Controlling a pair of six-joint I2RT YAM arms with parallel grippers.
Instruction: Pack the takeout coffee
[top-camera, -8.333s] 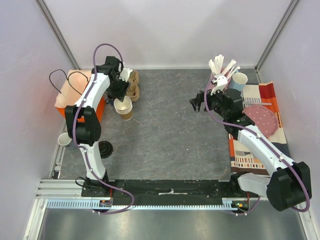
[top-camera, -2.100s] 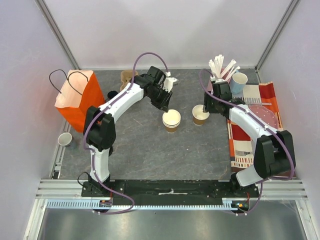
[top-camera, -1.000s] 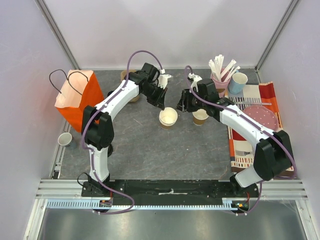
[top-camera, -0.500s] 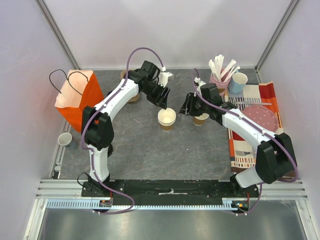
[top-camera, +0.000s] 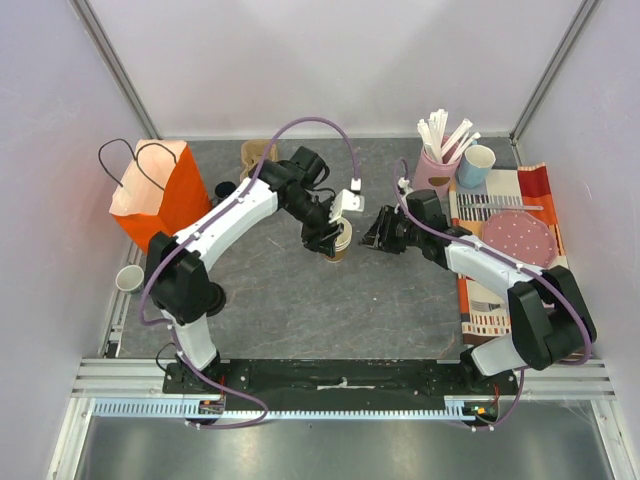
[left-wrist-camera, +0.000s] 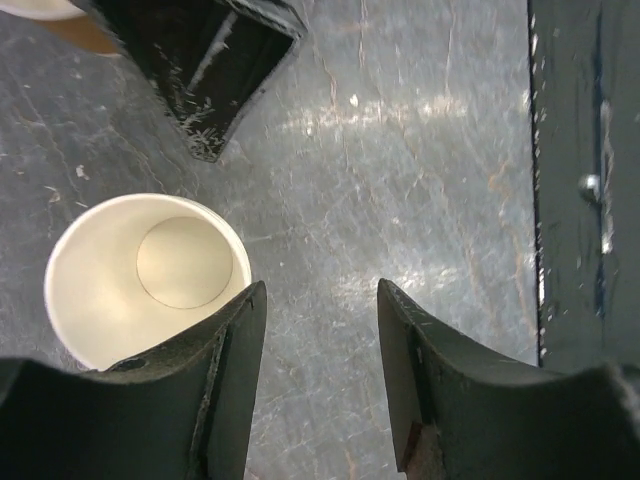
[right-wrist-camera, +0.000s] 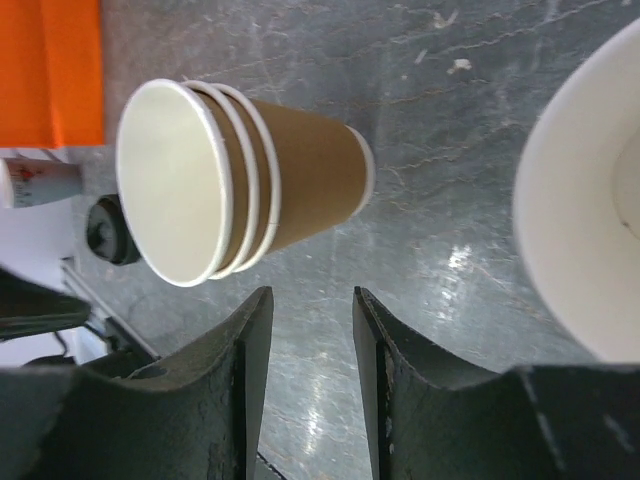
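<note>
Three nested kraft takeout coffee cups (top-camera: 344, 244) (right-wrist-camera: 235, 190) stand mid-table, cream inside, no lids on. My left gripper (top-camera: 326, 238) (left-wrist-camera: 320, 290) hangs open beside this stack. The stack's rim (left-wrist-camera: 145, 280) lies just outside the left finger, and only bare table shows between the jaws. My right gripper (top-camera: 378, 232) (right-wrist-camera: 312, 295) is open and empty, pointing at the stack from the right with a gap between. A single cup (right-wrist-camera: 585, 200) sits close under the right wrist; the top view hides it. Black lids (right-wrist-camera: 105, 230) lie far left.
An orange paper bag (top-camera: 152, 192) stands at the left. Near it is a small white cup (top-camera: 128, 278). A brown cup carrier lies at the back. A pink holder of white sticks (top-camera: 440, 150), a light blue cup (top-camera: 478, 163) and a pink plate (top-camera: 520, 235) on a striped cloth are at the right.
My left gripper has come toward me from behind the stack to right beside it. The right arm has come down over the single cup.
</note>
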